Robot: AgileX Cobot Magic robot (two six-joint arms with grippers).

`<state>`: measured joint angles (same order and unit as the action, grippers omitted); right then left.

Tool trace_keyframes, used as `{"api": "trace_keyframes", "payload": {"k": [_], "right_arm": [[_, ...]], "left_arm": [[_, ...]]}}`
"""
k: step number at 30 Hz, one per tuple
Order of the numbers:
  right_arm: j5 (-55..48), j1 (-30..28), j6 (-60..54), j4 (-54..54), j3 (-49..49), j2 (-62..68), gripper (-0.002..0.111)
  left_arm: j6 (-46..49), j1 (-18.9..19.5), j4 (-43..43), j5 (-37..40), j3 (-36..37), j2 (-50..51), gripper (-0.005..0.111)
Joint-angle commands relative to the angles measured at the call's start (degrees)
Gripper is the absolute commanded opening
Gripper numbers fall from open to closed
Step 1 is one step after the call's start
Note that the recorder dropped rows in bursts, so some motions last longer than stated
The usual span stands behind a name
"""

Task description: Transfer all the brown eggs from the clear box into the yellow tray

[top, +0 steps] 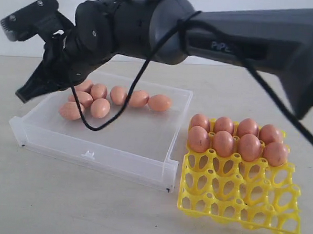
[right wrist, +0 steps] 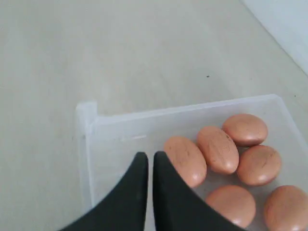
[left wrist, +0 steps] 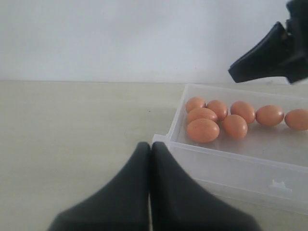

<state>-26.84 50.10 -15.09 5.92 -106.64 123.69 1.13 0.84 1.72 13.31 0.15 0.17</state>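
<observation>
Brown eggs (top: 118, 95) split evenly: we count eight clustered toward 12 o'clock inside the clear box (top: 117, 158) and eight filling the two far rows of the yellow tray (top: 236, 201), which sits at the box's 3 o'clock on the worktop (top: 47, 205). The right end effector (right wrist: 149, 159), pressed together and empty, hangs over the box's 10 o'clock corner. The left end effector (left wrist: 150, 147), likewise pressed together, is well away from the box. On the right arm (top: 265, 36) we read only "PiPE".

A robotics lab bench, by the look: bare beige surface (top: 62, 206), blank white wall (left wrist: 120, 38) behind, and a dark cabled robot arm (top: 244, 38) overhead.
</observation>
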Motion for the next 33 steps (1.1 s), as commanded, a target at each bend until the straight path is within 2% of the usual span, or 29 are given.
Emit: {"api": "trace_keyframes", "payload": {"k": [1,5,9,12,14,18,19,26,33], "right_arm": [[-8.8,-3.8,13.6,0.4,-13.2,8.9,0.018],[-19.3,-4.6,14.6,-0.3,-26.6,16.3,0.033],[-30.6,-5.5,25.7,-4.3,-37.2,22.7,0.034],[-36.3,-6.3,30.3,-3.9,-40.0,25.8,0.035],[-37.8,-6.6,30.7,-3.3,-40.1,26.4,0.042],[-37.4,-6.8,33.6,-3.6,-40.1,26.6,0.069],[-36.6,-6.8,34.2,-3.6,-40.1,26.6,0.072],[-30.3,-7.6,42.0,-3.9,-40.0,26.7,0.068],[-30.4,-9.3,44.9,-3.9,-40.0,27.0,0.068]], "left_arm": [[0.0,-0.2,0.3,0.0,-0.1,-0.2,-0.004],[0.0,-0.2,0.3,0.0,-0.1,-0.2,-0.004],[0.0,-0.2,0.3,0.0,-0.1,-0.2,-0.004],[0.0,-0.2,0.3,0.0,-0.1,-0.2,-0.004],[0.0,-0.2,0.3,0.0,-0.1,-0.2,-0.004],[0.0,-0.2,0.3,0.0,-0.1,-0.2,-0.004],[0.0,-0.2,0.3,0.0,-0.1,-0.2,-0.004],[0.0,-0.2,0.3,0.0,-0.1,-0.2,-0.004],[0.0,-0.2,0.3,0.0,-0.1,-0.2,-0.004]]}}
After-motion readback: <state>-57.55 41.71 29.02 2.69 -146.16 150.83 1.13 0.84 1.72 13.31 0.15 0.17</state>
